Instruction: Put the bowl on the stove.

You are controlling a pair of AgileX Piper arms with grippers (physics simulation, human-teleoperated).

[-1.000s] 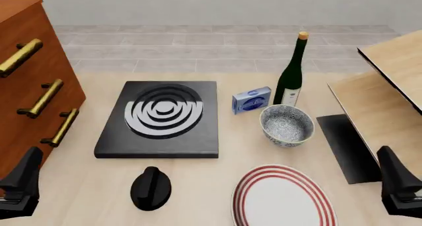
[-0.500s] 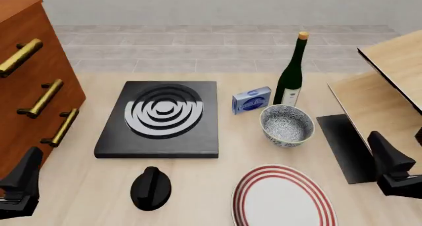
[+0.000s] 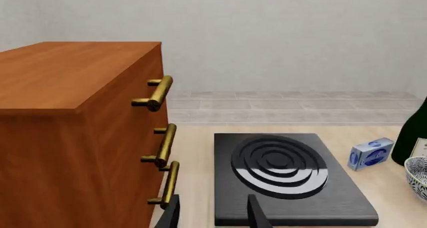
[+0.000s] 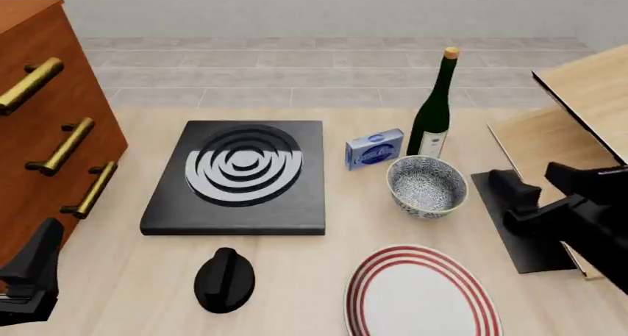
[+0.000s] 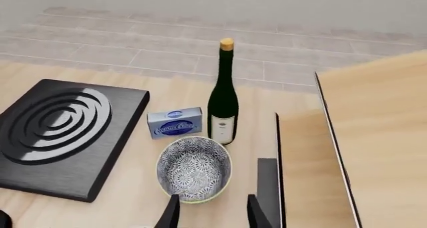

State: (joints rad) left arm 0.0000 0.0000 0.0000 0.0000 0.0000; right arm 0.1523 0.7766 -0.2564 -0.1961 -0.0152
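The bowl (image 4: 427, 187), white with a blue-grey pattern, stands upright on the table right of the stove (image 4: 240, 174), a black slab with silver rings. They are apart. My right gripper (image 4: 534, 181) is open and empty, low over the table just right of the bowl. In the right wrist view the bowl (image 5: 194, 169) lies just ahead of the open fingers (image 5: 257, 213), with the stove (image 5: 60, 133) to its left. My left gripper (image 4: 29, 277) is at the front left corner. In the left wrist view it (image 3: 213, 217) is open and empty, facing the stove (image 3: 290, 180).
A dark bottle (image 4: 433, 115) and a small blue box (image 4: 374, 148) stand close behind the bowl. A red-ringed plate (image 4: 422, 295) and a black knob (image 4: 225, 279) lie in front. A wooden dresser (image 4: 49, 130) stands left. Wooden panels (image 4: 579, 108) and a black mat (image 4: 515, 218) are at right.
My right arm has swung forward and to the left, from the front right corner to just right of the bowl. The left arm, bowl and stove have not moved.
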